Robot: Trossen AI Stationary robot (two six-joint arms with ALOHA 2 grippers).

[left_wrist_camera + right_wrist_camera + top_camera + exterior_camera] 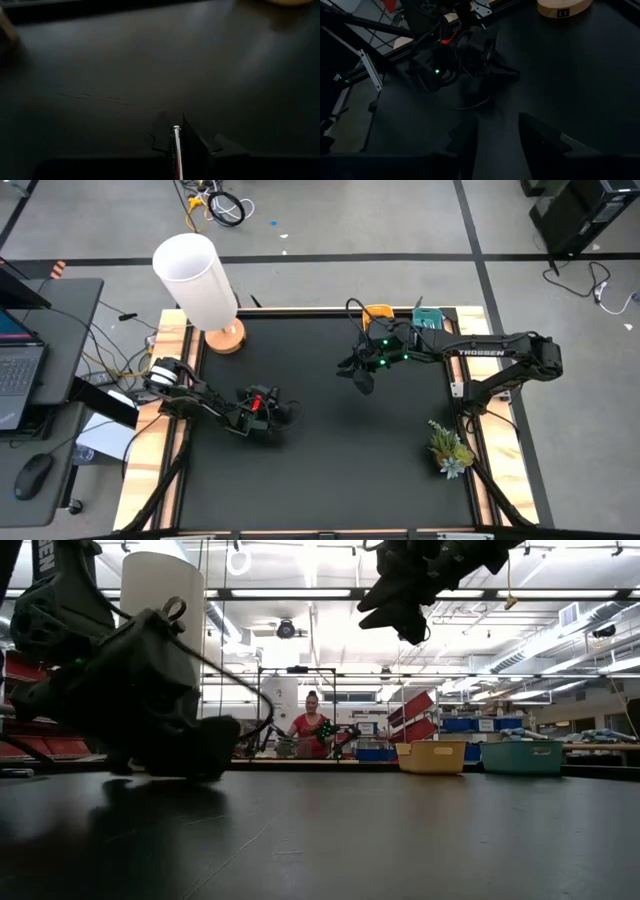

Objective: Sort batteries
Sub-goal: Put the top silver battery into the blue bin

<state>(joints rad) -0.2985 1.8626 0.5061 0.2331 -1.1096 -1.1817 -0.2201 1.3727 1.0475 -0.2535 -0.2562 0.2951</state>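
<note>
Far left, off the table edge: a grey side desk with a laptop (pixel 18 370) and a mouse (pixel 33 475).

Back-left corner of the black table (pixel 330 470): a tall white cylinder (pixel 195 280) standing on a round wooden base (pixel 226 337); the low view shows its white top behind the left arm.

Left gripper (pixel 284 415) sits low over the mat, left of centre, its body down at the surface in the low view (pixel 205 755). In the left wrist view the jaws are pressed nearly together on a thin white/silver battery (pixel 176 152), which lies lengthwise in the narrow gap between the two dark fingers (pixel 161 136). It looks pinched from both sides; whether its tip rests on the mat, cannot tell. Bare mat ahead of the jaws, with faint scuff marks.

Right gripper (pixel 362 375) hangs well above the mat, right of centre, high in the low view (pixel 405 620). Jaws spread, nothing between them: the right wrist view shows clear mat in the gap between its fingers (pixel 540 140). Beyond those jaws lies the left arm with a green light.

Behind the right gripper, at the back edge: a yellow tray (pixel 431 756) and a teal tray (pixel 521 756), side by side.

Right edge: a small artificial plant (pixel 449 447).

Room beyond: a person in a red top (pixel 312 724) at a bench.
</note>
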